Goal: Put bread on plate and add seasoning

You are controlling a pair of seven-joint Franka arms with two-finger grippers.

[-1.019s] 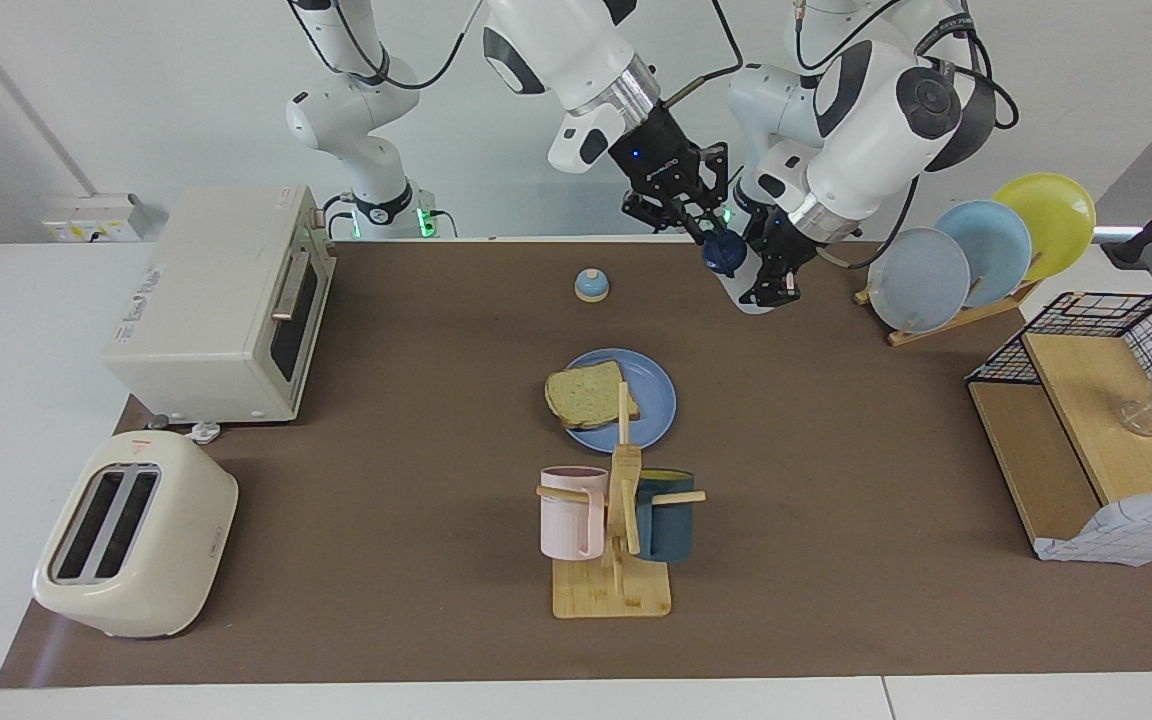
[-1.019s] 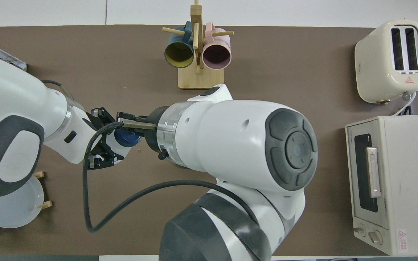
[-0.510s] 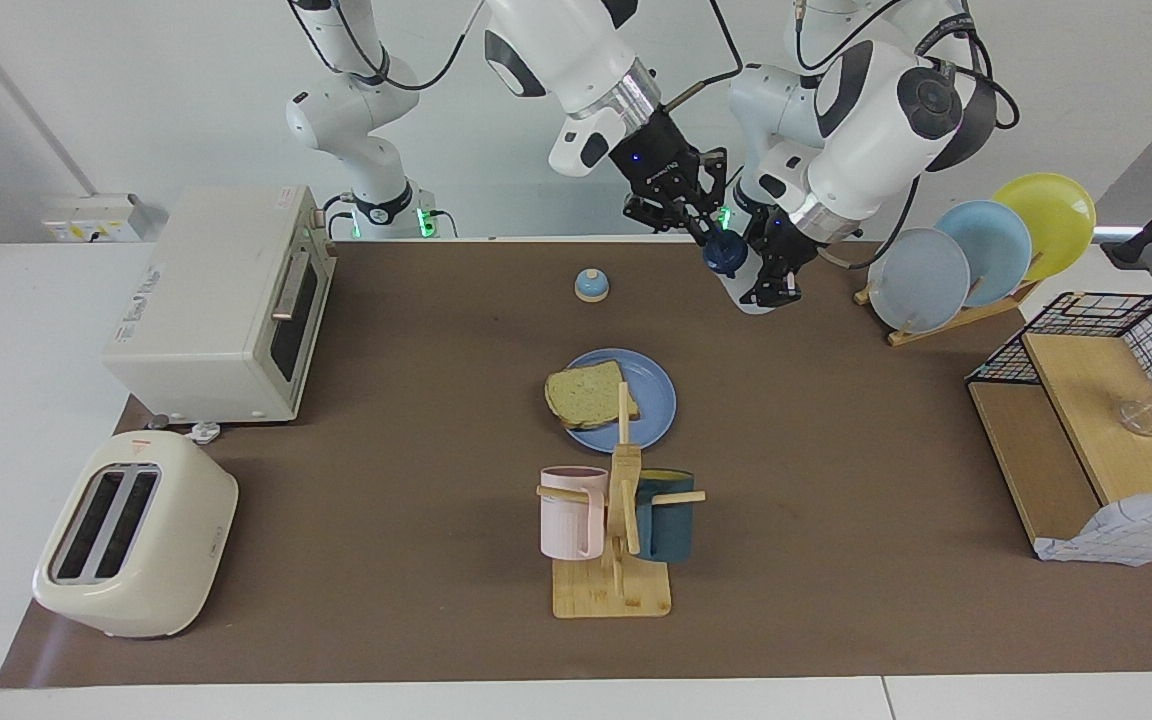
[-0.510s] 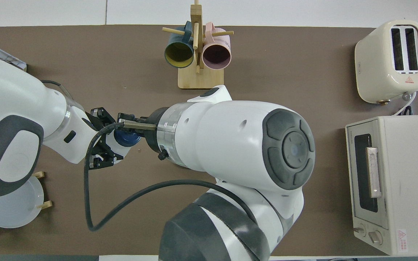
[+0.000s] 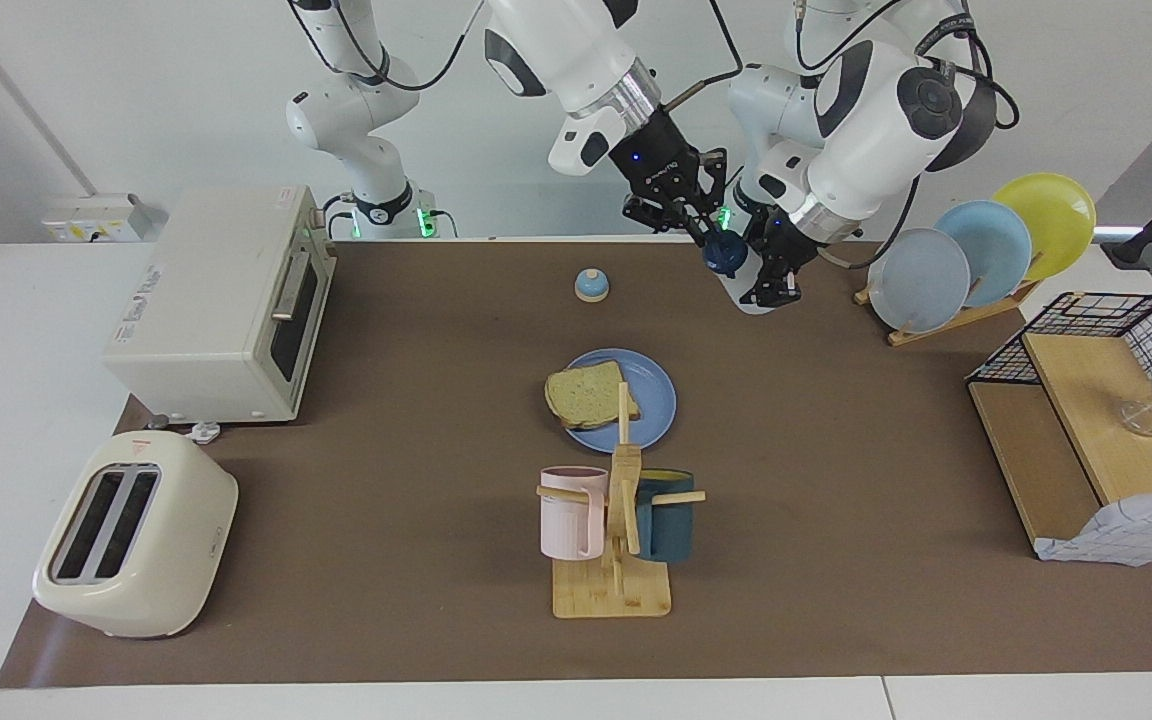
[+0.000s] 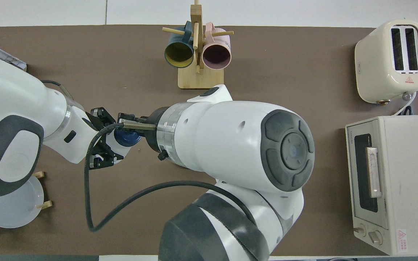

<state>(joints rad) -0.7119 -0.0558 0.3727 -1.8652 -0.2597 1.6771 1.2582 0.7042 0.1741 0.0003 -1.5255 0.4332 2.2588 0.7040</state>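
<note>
— What are the jaws doing?
— Left gripper (image 5: 774, 282) is pinching the seasoning (image 5: 742, 278) above the counter (image 5: 416, 330); right gripper (image 5: 708, 238) is closing on its cap (image 5: 724, 254).
— And the bread (image 5: 588, 395)?
— Lying on the plate (image 5: 651, 400).

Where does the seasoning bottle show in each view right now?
Facing view: the small translucent white seasoning bottle with the navy cap is near the top, between both grippers.
Overhead view: its navy cap and part of its white body show, at middle left between the arms.
Shared landmark: the wooden mug rack.
</note>
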